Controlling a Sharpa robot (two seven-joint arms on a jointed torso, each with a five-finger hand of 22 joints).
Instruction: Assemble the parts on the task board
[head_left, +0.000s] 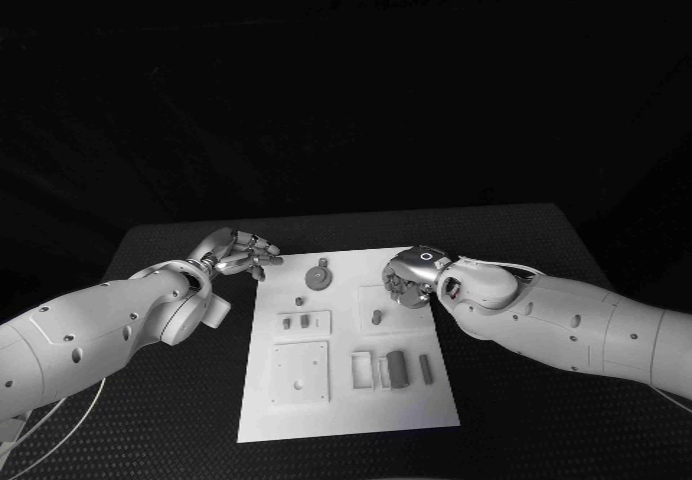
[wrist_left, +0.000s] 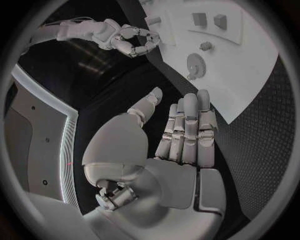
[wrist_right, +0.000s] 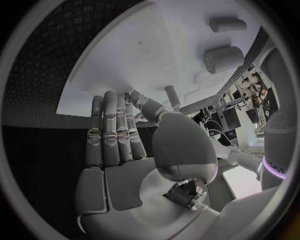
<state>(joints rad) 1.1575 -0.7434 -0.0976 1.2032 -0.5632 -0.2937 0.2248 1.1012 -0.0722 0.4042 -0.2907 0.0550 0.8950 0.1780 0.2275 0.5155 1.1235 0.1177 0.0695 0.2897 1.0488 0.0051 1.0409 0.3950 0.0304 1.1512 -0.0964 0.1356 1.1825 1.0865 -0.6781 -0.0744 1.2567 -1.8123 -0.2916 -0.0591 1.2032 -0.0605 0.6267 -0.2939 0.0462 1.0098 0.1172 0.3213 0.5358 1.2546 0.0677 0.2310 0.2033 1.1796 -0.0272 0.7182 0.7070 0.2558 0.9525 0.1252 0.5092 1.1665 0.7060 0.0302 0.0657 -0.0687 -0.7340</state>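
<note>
The white task board (head_left: 346, 400) lies flat in the middle of the black table (head_left: 519, 230), with small grey parts (head_left: 391, 368) resting on it: blocks near the front, a round disc part (head_left: 319, 275) toward the far end. The left hand (head_left: 238, 254) hovers just off the board's far left corner, holding nothing, fingers straight and pressed side by side with the thumb apart. The right hand (head_left: 411, 275) hangs over the board's far right area, fingers likewise together and extended, empty. The pieces look light, rigid and smooth, probably easy to nudge or let slip, so I'd pinch each across its flat opposite sides, low down.
</note>
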